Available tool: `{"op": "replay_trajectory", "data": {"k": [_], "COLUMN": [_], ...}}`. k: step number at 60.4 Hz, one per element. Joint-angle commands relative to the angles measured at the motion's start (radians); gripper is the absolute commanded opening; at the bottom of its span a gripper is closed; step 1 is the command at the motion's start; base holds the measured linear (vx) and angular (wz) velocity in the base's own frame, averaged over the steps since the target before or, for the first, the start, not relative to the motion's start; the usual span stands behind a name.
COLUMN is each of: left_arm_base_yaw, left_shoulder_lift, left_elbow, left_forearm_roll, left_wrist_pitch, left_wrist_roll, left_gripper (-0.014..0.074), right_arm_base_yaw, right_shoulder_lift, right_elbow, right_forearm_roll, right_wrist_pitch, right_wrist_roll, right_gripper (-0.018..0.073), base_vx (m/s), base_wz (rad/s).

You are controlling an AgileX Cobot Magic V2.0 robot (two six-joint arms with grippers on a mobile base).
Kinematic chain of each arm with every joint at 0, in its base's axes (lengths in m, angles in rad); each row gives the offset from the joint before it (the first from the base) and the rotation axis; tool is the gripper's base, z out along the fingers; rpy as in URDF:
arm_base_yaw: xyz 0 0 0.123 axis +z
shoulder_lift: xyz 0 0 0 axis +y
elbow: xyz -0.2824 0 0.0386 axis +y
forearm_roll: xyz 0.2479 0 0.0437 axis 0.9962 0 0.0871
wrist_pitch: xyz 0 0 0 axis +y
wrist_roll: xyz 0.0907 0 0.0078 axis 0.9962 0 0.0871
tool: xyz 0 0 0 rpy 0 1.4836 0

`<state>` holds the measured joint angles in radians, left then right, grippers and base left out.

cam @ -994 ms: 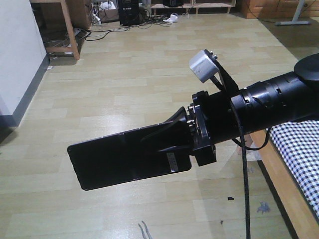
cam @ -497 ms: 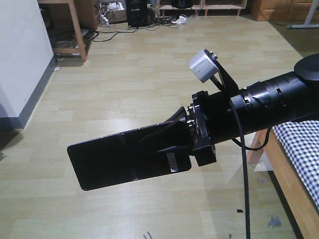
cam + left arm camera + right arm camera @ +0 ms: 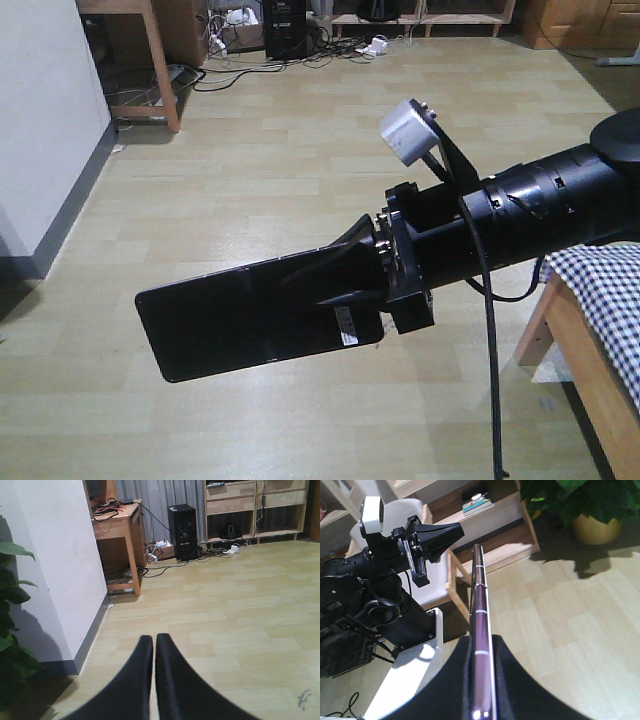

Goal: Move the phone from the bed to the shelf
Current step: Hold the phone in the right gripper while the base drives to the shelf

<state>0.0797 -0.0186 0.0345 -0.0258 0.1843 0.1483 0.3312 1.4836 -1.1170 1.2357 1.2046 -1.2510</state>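
Transit step — phone (image 3: 250, 320) pinched in right gripper (image 3: 320, 285) over floor (image 3: 250, 180) left of bed (image 3: 600, 290), left gripper (image 3: 153, 639) pressed together, empty; next, carry to shelf (image 3: 492, 512) — probably that pale unit — and set flat.

Front cam: high, faces forward and down over floor (image 3: 250, 180), close behind right arm (image 3: 540, 205).
Left wrist cam: low, looks past its fingers (image 3: 127, 690) toward computer tower (image 3: 182, 530); probably the same tower at the front view's top edge.
Right wrist cam: sights along phone (image 3: 481, 630) edge, near, toward left arm (image 3: 370, 565).
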Motion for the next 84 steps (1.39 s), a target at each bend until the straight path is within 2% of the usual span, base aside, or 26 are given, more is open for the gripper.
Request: {"op": "replay_trajectory", "data": {"k": [1, 84], "left_arm_base_yaw": [-0.002, -0.002], "left_shoulder_lift": [-0.007, -0.007], "left_elbow": [-0.023, -0.023], "left_forearm_roll": [-0.009, -0.009], "left_wrist_pitch": [-0.073, -0.073], "left_wrist_roll": [-0.006, -0.006], "left_gripper": [0.0001, 0.0001], "right_arm_base_yaw": [-0.002, -0.002], "right_shoulder_lift": [-0.038, -0.038], "right_elbow": [-0.025, -0.025], "right_forearm_roll": [0.088, 0.088], "right_wrist_pitch": [0.082, 0.082], "right_wrist_roll": [-0.011, -0.011], "right_gripper": [-0.0002, -0.0002], "base_vx": [0.3, 0.39], "base_wz": [0.0, -0.07]}}
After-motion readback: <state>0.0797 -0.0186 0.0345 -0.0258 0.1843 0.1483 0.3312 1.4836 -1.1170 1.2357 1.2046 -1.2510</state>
